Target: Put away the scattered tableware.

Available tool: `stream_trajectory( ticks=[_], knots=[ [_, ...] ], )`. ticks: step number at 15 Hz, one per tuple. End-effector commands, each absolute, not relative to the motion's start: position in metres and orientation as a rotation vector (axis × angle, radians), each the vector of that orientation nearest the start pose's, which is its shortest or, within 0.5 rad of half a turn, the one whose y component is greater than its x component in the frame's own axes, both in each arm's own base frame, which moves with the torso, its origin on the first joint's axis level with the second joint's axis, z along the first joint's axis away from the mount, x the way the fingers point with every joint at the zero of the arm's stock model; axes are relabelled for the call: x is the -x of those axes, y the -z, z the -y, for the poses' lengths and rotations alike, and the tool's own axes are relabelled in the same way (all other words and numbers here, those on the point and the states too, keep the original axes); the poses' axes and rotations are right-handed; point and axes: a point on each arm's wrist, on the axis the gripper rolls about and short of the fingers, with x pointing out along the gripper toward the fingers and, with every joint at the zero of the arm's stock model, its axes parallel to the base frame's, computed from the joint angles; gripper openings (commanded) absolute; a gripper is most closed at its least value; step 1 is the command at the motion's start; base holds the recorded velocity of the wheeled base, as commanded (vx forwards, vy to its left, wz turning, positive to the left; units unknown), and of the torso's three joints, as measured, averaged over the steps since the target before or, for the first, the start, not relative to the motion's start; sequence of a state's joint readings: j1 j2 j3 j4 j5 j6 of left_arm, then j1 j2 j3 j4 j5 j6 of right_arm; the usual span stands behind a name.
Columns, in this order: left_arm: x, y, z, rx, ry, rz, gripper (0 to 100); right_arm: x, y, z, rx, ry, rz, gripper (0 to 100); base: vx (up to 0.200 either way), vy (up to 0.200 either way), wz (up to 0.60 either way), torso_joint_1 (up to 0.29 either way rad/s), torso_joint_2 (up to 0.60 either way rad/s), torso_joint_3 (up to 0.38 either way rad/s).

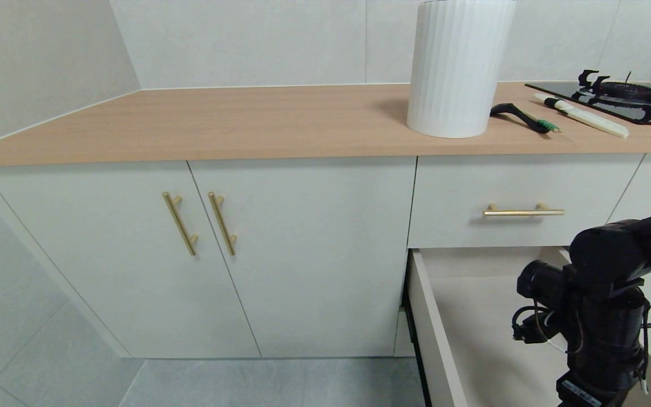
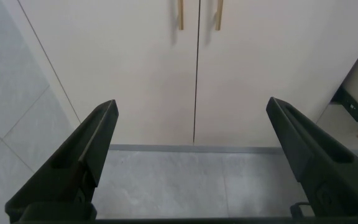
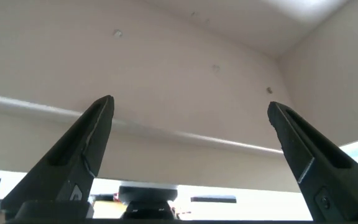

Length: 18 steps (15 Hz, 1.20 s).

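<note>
A black-handled utensil (image 1: 520,117) and a white knife (image 1: 582,115) are seen lying on the counter (image 1: 218,124), well above and beyond the right hand (image 3: 191,106), just beside a white ribbed container (image 1: 458,68). The right hand is held spread at the open drawer (image 1: 435,333). The left hand (image 2: 191,109) is spread too, and the cabinet doors (image 2: 197,62) are faced by it.

Counted on and under the worktop (image 1: 218,121).
One white ribbed canister (image 1: 456,68), one black-handled tool (image 1: 520,117), one pale knife (image 1: 582,116), one hob burner (image 1: 622,89), two cupboard doors (image 1: 105,265), three brass handles (image 1: 179,223), one shut drawer (image 1: 461,192), one open drawer (image 1: 433,328).
</note>
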<state>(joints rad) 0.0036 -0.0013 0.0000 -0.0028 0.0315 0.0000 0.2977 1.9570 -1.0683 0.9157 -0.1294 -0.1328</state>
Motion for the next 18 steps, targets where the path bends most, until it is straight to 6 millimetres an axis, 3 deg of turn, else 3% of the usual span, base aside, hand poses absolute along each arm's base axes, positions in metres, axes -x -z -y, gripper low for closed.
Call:
stream_trajectory(
  ticks=[1, 5, 7, 9, 12, 18],
  knots=[
    [0.023, -0.076, -0.001, 0.000, -0.037, 0.003, 100, -0.251, -0.107, -0.072, 0.441, -0.213, -1.684, 100, 0.000, 0.000, 0.00, 0.000, 0.00, 0.000],
    [0.023, -0.076, -0.001, 0.000, -0.037, 0.003, 100, -0.237, -0.172, -0.063, 0.257, -0.171, -1.399, 100, 0.000, 0.000, 0.00, 0.000, 0.00, 0.000],
    [0.023, -0.076, -0.001, 0.000, -0.035, 0.003, 100, -0.218, -0.212, -0.050, 0.130, -0.237, -1.163, 100, 0.000, 0.000, 0.00, 0.000, 0.00, 0.000],
    [0.023, -0.076, -0.001, 0.000, -0.037, 0.003, 100, -0.204, -0.233, -0.039, 0.092, -0.216, -1.039, 100, 0.000, 0.000, 0.00, 0.000, 0.00, 0.000],
    [0.023, -0.076, -0.001, 0.000, -0.037, 0.003, 100, -0.199, -0.246, -0.030, 0.066, -0.182, -0.928, 100, 0.000, 0.000, 0.00, 0.000, 0.00, 0.000],
    [0.023, -0.076, -0.001, 0.000, -0.037, 0.003, 100, -0.198, -0.245, -0.029, 0.067, -0.177, -0.919, 100, 0.000, 0.000, 0.00, 0.048, -0.15, -0.173]
  ],
)
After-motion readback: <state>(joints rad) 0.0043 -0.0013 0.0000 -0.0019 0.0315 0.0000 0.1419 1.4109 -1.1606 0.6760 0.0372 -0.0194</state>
